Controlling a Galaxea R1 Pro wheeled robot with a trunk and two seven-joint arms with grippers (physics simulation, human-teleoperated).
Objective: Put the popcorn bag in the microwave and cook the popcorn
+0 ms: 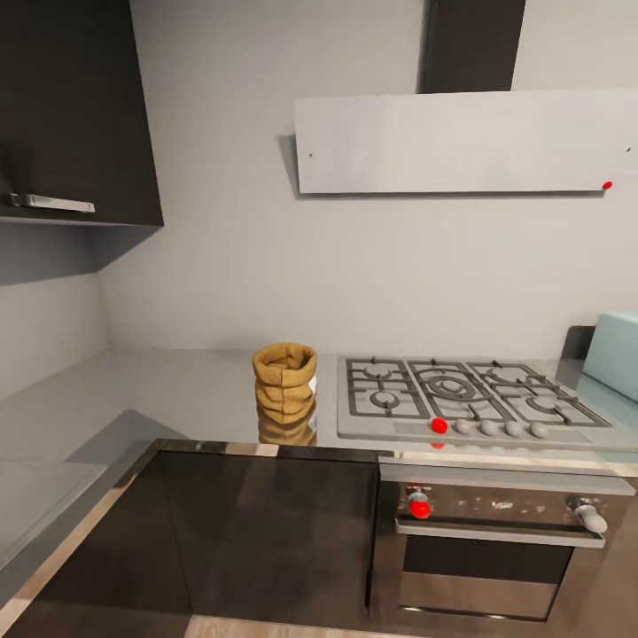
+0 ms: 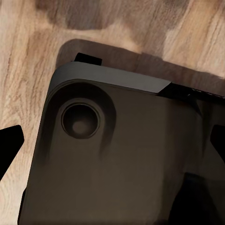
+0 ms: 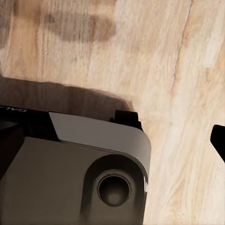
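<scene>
Popcorn bag [image 1: 284,381] stands upright on the bench [image 1: 177,390], left of the hob [image 1: 461,399], microwave [image 1: 616,353] far right; both claws hang floorward, spread unclear.

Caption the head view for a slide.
Popcorn bag stands on the countertop left of the hob; microwave at right edge.

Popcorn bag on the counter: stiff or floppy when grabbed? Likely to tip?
The popcorn bag looks like crumpled paper with wrinkled sides, so probably soft and crushable. It stands upright, squat, on the glossy countertop, so a push more likely slides than tips it.
</scene>
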